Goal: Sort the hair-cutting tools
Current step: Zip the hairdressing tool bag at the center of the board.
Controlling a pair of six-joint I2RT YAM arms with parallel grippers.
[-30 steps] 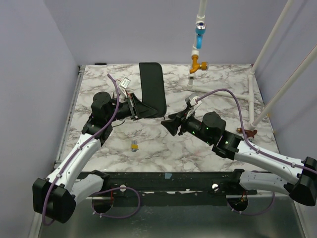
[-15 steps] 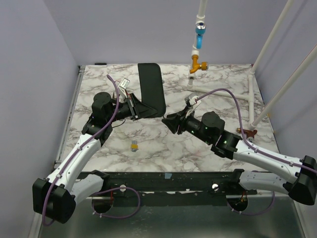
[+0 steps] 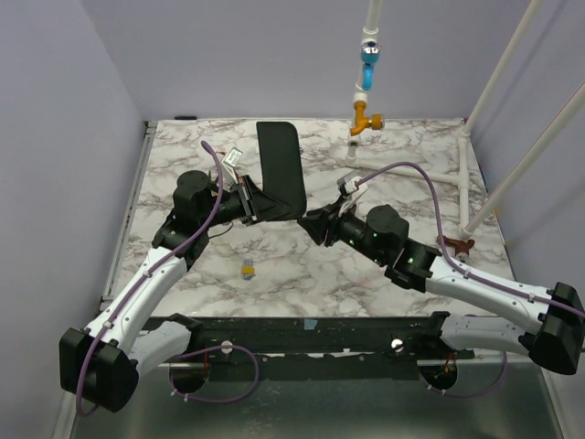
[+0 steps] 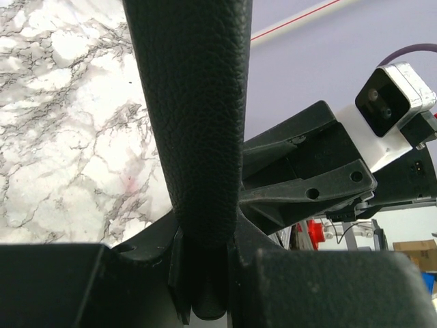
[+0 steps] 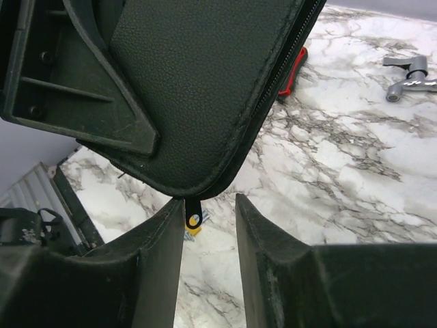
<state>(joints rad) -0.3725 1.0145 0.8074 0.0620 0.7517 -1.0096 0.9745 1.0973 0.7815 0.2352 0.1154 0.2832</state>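
Black leather pouch (image 3: 281,169) stands upright over the bench (image 3: 302,274), clenched by our left pincer (image 3: 248,203); our right pincer (image 5: 209,205) gapes around its zip pull (image 5: 192,217). Comb and scissors we cannot see.

Case (image 4: 194,102) looks matt pebbled leather — left claw (image 4: 205,270) matt plastic, table (image 3: 302,274) smooth marble-look.

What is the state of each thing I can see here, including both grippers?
black pouch: held on edge, zip closed along the visible side.
zipper pull: hanging free at the pouch's lower corner.
left gripper: shut on the black pouch.
right gripper: open around the zipper pull.
red-handled tool: lying on the table.
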